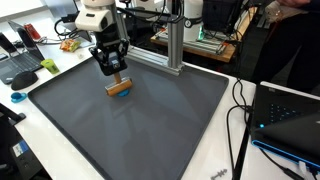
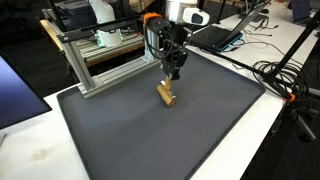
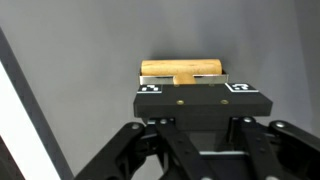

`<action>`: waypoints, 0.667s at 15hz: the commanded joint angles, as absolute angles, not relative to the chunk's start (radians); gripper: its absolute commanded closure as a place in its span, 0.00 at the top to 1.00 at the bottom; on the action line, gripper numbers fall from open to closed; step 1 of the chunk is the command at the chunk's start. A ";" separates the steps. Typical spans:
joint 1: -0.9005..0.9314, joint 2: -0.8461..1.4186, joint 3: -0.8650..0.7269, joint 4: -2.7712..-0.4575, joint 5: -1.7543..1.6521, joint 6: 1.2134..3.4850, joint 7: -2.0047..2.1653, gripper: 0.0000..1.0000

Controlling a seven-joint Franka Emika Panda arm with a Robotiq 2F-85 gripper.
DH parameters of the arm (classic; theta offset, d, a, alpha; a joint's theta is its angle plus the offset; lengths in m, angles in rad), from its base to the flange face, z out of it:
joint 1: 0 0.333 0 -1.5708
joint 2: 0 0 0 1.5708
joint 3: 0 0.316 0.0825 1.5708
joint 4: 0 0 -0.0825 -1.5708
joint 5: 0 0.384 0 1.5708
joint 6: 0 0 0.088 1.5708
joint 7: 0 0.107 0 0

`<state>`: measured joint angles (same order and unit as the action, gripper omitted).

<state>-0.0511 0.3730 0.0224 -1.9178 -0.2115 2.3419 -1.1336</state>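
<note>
The jaws are clamped on the wooden roller [image 3: 181, 70], at the centre of the wrist view. Its long axis lies level and crosswise there. In an exterior view the roller [image 2: 166, 95] runs at a slant to the edges of the dark mat [image 2: 150, 140], low over it; we cannot confirm contact. We judge the grasp step complete. The next move calls for a straight lift, grip firm, roller level. Beyond stand the white worktop [image 2: 28, 145], a metal frame [image 2: 120, 76] and a laptop [image 2: 215, 35].
</note>
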 commanded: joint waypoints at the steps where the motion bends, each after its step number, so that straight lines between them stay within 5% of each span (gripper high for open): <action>1: -0.046 0.415 0.036 -1.905 -0.217 2.335 -1.129 0.22; 10: -0.048 0.410 0.063 -1.904 -0.188 2.338 -1.149 0.22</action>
